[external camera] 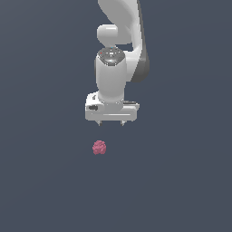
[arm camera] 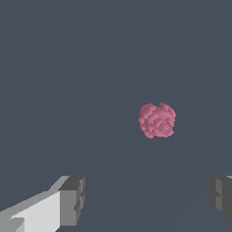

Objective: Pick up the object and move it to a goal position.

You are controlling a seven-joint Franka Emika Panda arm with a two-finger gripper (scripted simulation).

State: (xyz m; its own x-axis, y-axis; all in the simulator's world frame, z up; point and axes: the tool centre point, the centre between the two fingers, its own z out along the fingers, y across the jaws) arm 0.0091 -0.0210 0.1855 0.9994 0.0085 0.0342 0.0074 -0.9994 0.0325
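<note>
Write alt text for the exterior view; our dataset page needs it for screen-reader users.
A white robot gripper hangs open above a small bumpy pink-red lump on a plain dark grey surface, not touching it. The lump sits slightly toward the exterior view's left of the gripper.

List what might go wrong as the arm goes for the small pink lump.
1. The white tool hangs open above the bumpy pink-red roundish lump, which sits off its centre toward the exterior view's left; a straight descent would probably miss it.
2. In the wrist view the lump lies ahead of the gap between the grey fingertips.
3. It is small and round, so a fingertip could nudge it away.
</note>
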